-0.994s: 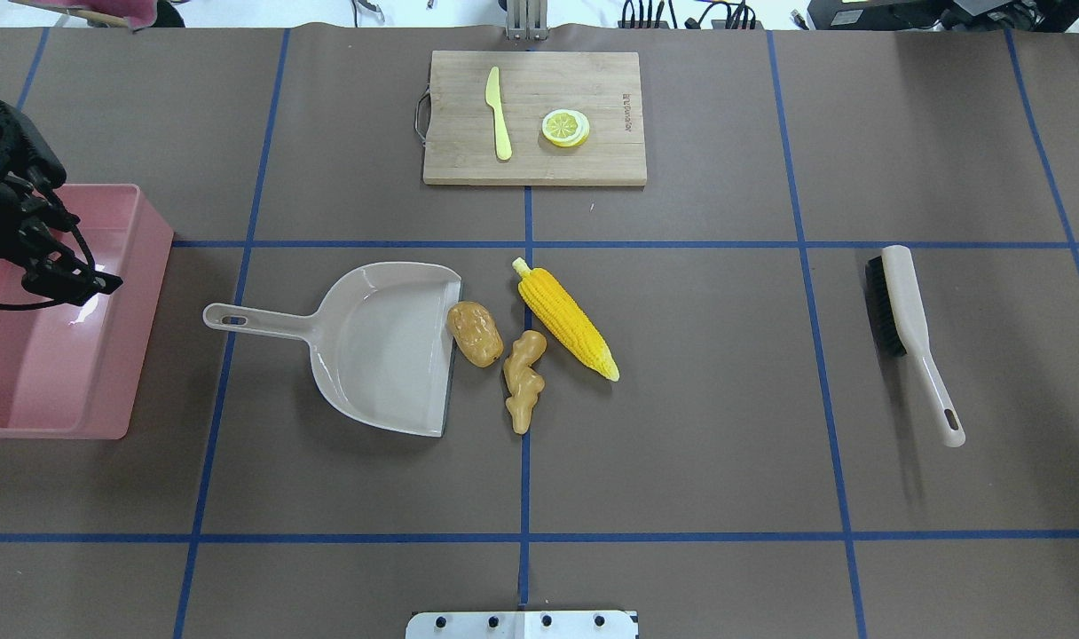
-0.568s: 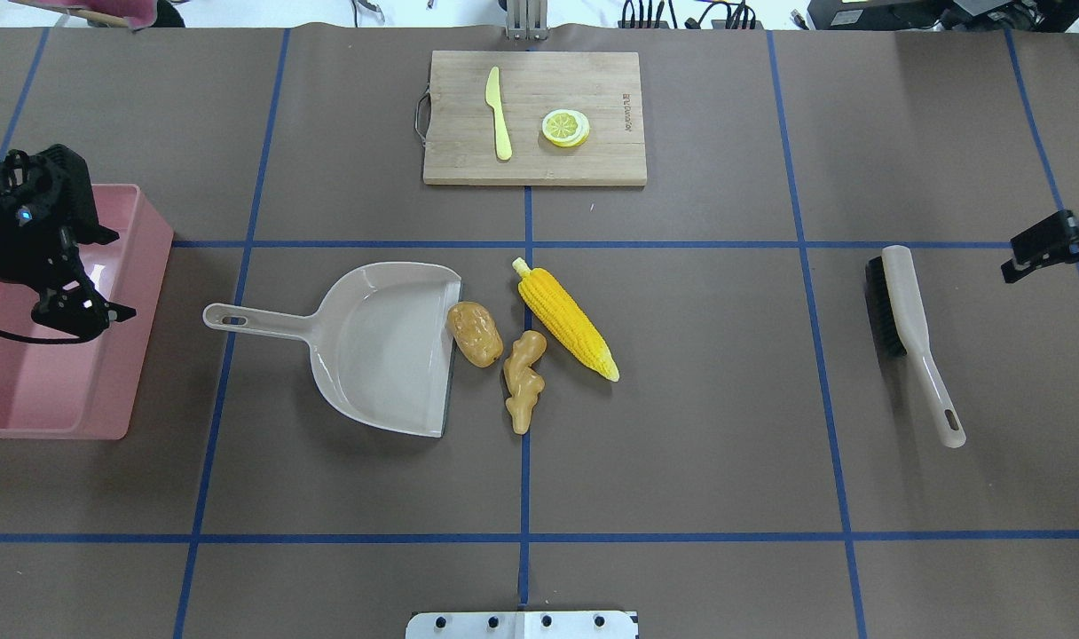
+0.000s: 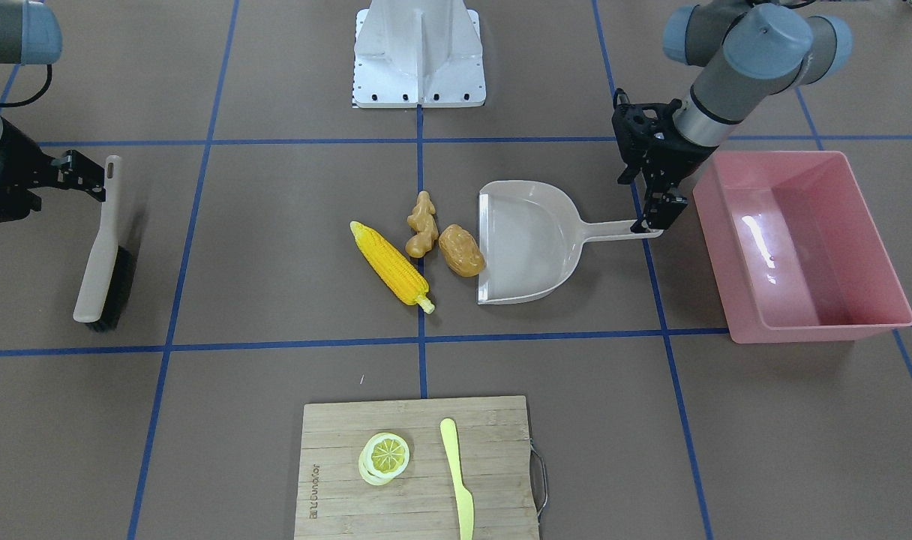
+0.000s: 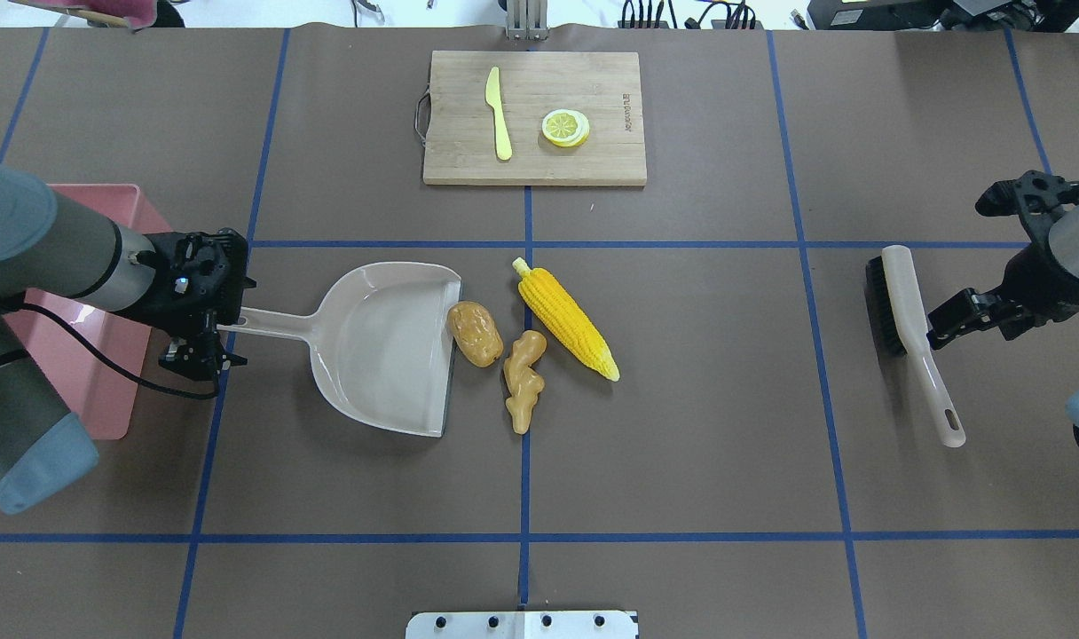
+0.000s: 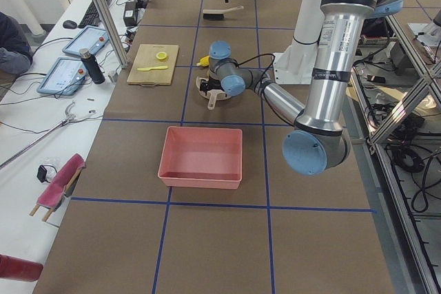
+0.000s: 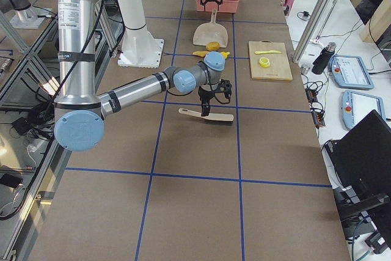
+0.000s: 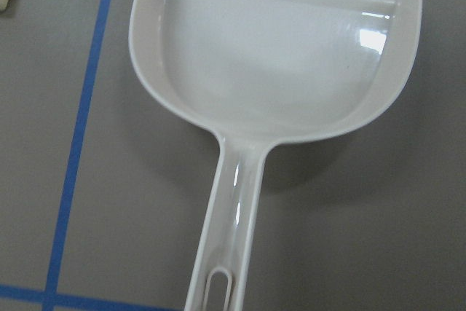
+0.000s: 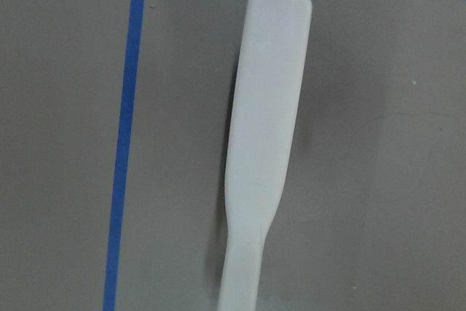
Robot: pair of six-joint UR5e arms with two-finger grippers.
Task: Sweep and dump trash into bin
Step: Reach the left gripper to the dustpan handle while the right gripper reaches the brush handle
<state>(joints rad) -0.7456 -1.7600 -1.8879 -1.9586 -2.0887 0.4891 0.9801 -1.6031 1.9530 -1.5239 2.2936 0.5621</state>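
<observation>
The yellow corn cob (image 4: pixel 566 324), tan ginger root (image 4: pixel 523 377) and brown potato (image 4: pixel 475 334) lie on the table just right of the mouth of the beige dustpan (image 4: pixel 380 346). The potato touches the pan's lip. The pink bin (image 3: pixel 831 328) stands empty at the table's left end, partly hidden by my left arm in the overhead view. My left gripper (image 4: pixel 200 355) is open, well above the end of the dustpan handle (image 7: pixel 233 202). My right gripper (image 4: pixel 948 321) is open beside the handle of the brush (image 4: pixel 908 302), which lies flat.
A wooden cutting board (image 4: pixel 593 155) with a yellow-green knife (image 4: pixel 498 114) and a lemon slice (image 4: pixel 565 127) lies at the far middle. The robot's white base plate (image 3: pixel 418 52) is at the near edge.
My left gripper moved right from over the bin to the dustpan handle's end. My right gripper came in from the right edge to the brush handle. The toys, dustpan and brush did not move.
</observation>
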